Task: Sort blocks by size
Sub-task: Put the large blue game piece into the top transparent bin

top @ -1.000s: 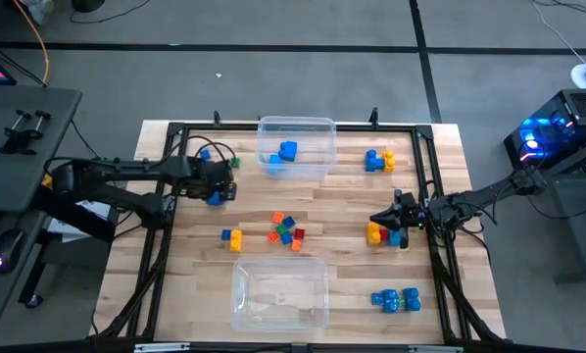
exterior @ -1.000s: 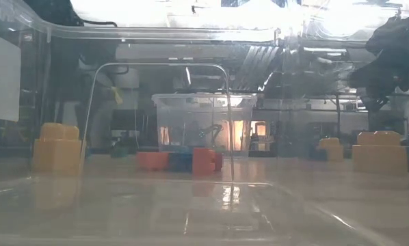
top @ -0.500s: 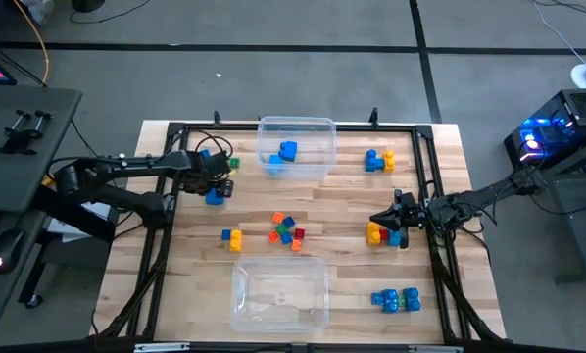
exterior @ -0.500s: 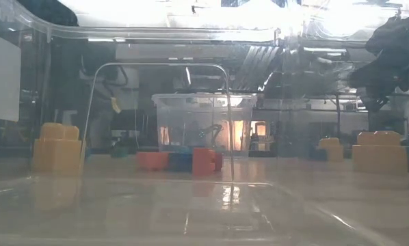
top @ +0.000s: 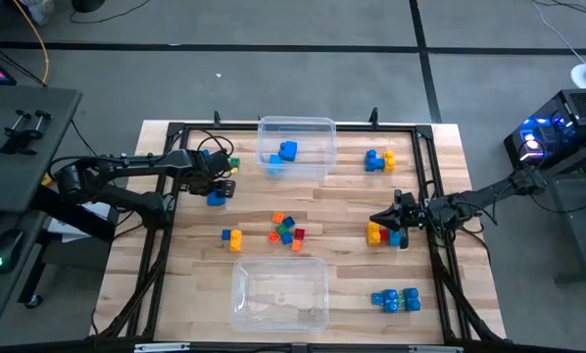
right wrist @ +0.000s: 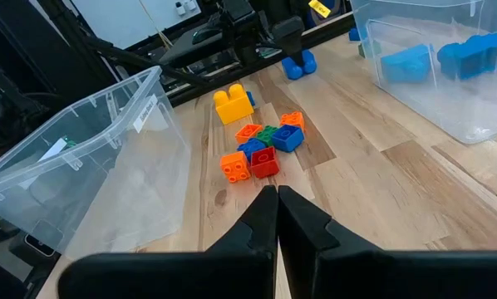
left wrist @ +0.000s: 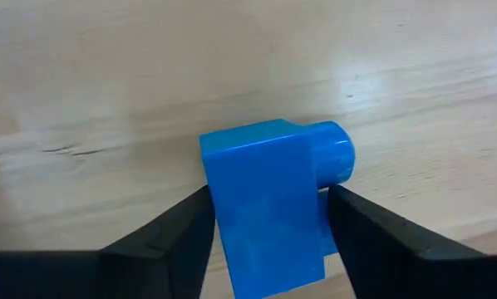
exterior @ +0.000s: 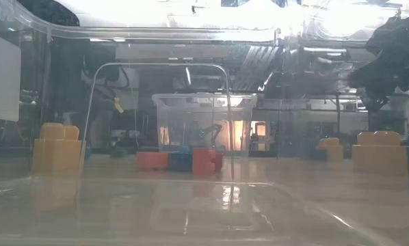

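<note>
My left gripper (top: 218,188) is at the table's far left, closing on a larger blue block (left wrist: 269,208), which also shows in the high view (top: 216,198). My right gripper (right wrist: 278,203) is shut and empty at the table's right (top: 381,221), beside a yellow block (top: 373,233) and a blue one (top: 395,238). A heap of tiny cubes (top: 286,231) lies at the table's middle. A yellow and blue pair (top: 232,236) lies to its left. The far clear bin (top: 322,126) holds blue blocks (top: 287,150). My left gripper has the blue block between its two fingers (left wrist: 178,228), not yet gripped. The fingers come from above and point down at the table. The block's round stud (left wrist: 333,159) points sideways. I cannot tell whether the block is clear of the wood.
A second clear bin (top: 242,270) stands near the front edge. A blue and yellow pair (top: 378,160) lies at the far right, and a blue cluster (top: 396,300) at the near right. Small green and yellow pieces (top: 232,164) lie by the left gripper.
My left arm has shifted a little at the far left, with the blue block still between its fingers.
</note>
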Tool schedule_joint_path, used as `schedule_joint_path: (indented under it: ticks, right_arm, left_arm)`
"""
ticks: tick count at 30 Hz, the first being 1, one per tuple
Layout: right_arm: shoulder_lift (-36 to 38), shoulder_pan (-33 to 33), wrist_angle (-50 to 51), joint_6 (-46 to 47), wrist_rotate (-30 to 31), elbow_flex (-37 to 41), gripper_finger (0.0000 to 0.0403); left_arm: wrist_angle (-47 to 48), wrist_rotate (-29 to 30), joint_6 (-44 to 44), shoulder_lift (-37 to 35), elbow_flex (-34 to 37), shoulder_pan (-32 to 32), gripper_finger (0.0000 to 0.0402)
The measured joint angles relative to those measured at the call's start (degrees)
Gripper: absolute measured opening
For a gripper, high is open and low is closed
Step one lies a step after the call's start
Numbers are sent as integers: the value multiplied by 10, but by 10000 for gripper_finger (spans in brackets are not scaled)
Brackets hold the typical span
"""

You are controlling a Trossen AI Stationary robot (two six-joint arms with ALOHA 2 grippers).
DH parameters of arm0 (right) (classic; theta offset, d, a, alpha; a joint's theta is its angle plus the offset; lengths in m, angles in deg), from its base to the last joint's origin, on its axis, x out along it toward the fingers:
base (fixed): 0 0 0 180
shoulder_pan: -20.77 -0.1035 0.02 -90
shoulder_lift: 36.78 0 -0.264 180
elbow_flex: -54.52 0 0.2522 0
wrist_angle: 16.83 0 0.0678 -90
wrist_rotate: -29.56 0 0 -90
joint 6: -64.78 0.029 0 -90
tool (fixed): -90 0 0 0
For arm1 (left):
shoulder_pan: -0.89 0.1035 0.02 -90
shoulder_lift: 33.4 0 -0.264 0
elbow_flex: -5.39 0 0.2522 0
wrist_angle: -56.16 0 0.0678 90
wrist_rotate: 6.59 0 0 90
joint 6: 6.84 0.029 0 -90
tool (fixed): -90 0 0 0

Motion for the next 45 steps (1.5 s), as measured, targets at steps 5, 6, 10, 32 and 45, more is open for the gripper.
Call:
schedule_joint_path:
  ticks: [5,6,10,32,45]
  right_arm:
    - [0,0,0,0,0,0,2]
    - [0,0,0,0,0,0,2]
    - [0,0,0,0,0,0,2]
    - [0,0,0,0,0,0,2]
    - [0,0,0,0,0,0,2]
  left_arm:
    - [5,-1,0,-1,-1,0,173]
    - [8,-1,0,-1,-3,0,165]
    - [28,0,18,0,-28,0,131]
    - [122,84,62,-3,-177,18,102]
    - [68,80,-127,-3,-81,-68,240]
